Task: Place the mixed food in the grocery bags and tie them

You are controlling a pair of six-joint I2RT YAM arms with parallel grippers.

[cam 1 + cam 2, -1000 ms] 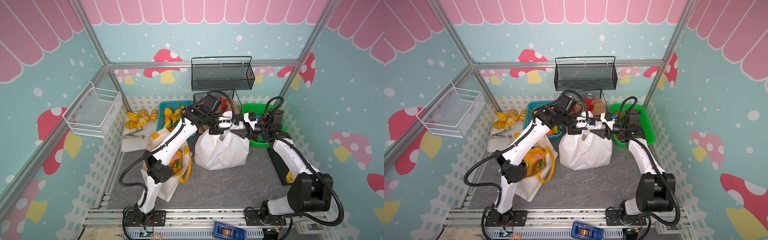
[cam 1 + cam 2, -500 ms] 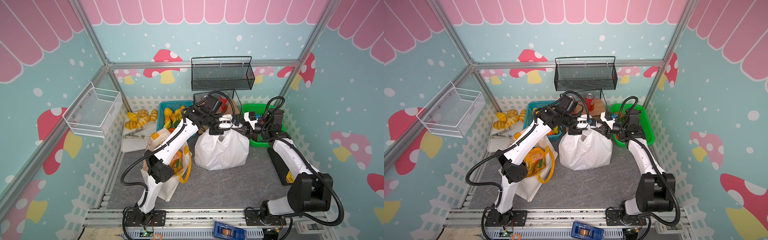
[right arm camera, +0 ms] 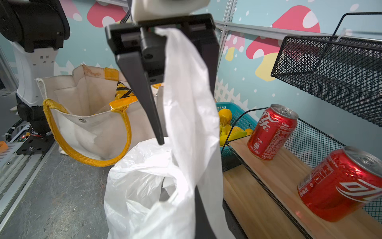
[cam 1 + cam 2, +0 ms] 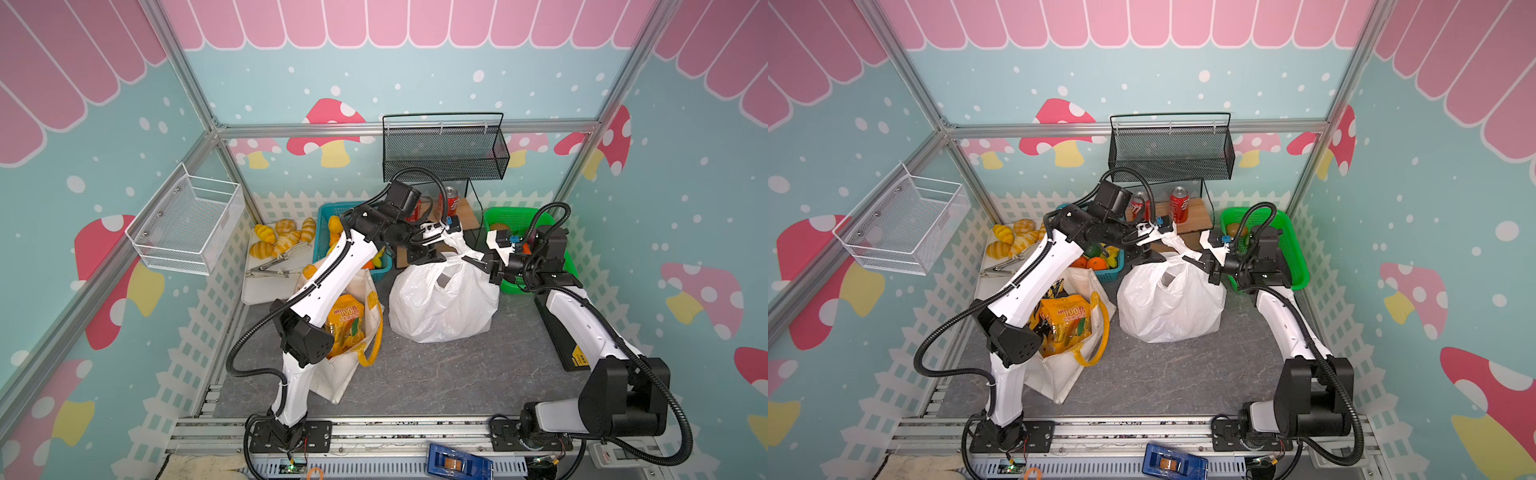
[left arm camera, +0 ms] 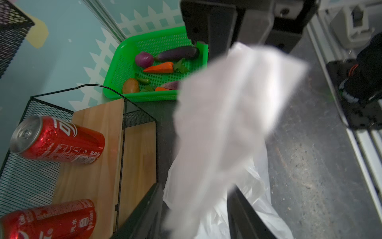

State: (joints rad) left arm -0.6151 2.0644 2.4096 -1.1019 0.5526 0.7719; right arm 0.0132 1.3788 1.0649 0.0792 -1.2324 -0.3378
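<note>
While the right gripper (image 4: 473,262) is clamped on a handle of the white plastic bag (image 4: 440,303), the left gripper (image 4: 441,243) has its jaws apart, with that handle hanging loose between them.

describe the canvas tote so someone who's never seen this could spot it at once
On the grey tabletop, look to the left side, where the left arm rises. The canvas tote stands partly hidden by that arm. Unlike the white plastic bag beside it, it is cream cloth with yellow handles and an orange snack packet inside.
</note>
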